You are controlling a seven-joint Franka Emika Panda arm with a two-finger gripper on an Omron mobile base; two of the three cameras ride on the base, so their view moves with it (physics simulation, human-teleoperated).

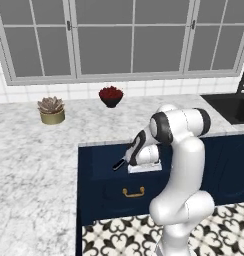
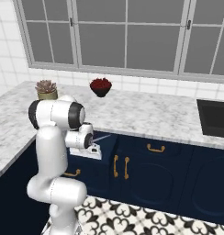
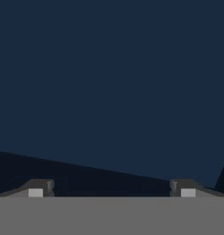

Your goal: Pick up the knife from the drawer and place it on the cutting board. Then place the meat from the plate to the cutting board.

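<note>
Two fingertips [image 3: 40, 188] of the claw [image 3: 111, 190] stand wide apart, empty, facing the navy drawer [image 3: 109, 82] close ahead, likely to reach the knife [image 1: 118, 164].

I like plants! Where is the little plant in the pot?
The potted plant sits on the marble counter under the window, left of the dark bowl in both base views.

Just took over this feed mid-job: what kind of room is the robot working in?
A simulated kitchen, by the look of it: a marble counter over navy cabinets with brass handles, a dark sink set into the counter, and patterned floor tiles below a wide window.
</note>
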